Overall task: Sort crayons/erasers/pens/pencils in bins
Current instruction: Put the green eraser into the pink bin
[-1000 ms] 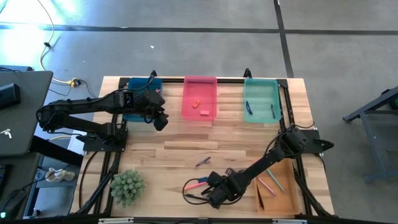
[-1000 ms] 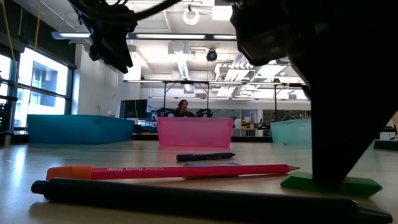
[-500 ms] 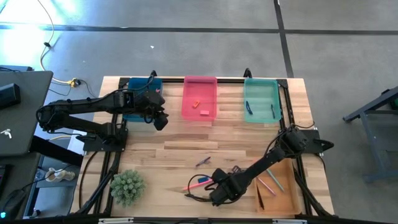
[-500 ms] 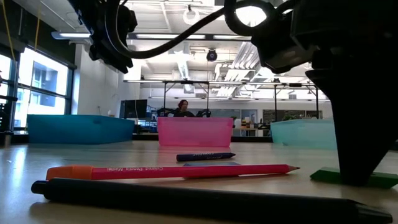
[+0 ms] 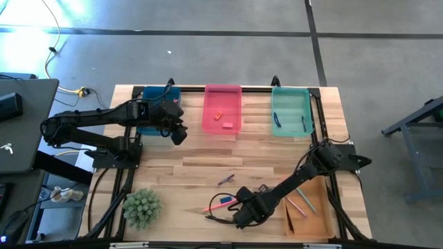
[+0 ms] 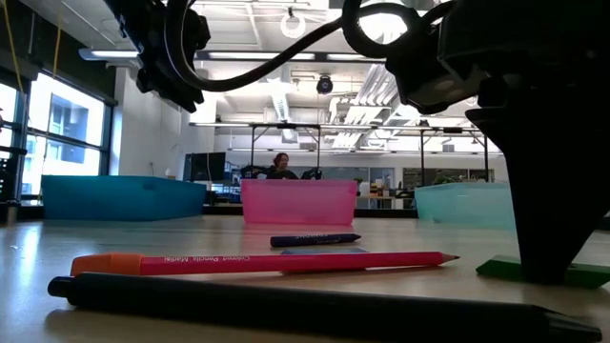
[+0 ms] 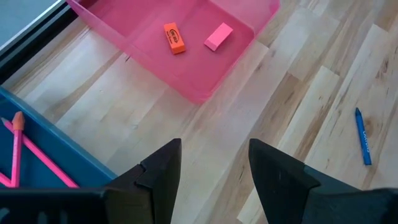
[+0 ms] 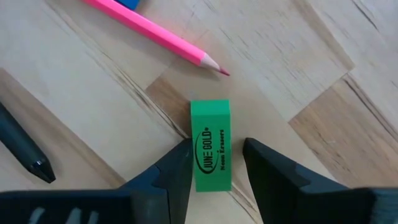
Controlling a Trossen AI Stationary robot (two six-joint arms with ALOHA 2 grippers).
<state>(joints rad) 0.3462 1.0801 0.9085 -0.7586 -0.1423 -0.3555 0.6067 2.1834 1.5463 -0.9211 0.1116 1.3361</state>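
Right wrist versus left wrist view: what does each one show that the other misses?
Only the right wrist view: the green eraser lying between the right pincer fingers, a pink pencil tip just beyond it, and a black pen end.

Only the left wrist view: the pink bin holding an orange eraser and a pink eraser, the blue bin corner with pink pencils, a blue crayon, and the open, empty left pincer.

Both: the wooden table.
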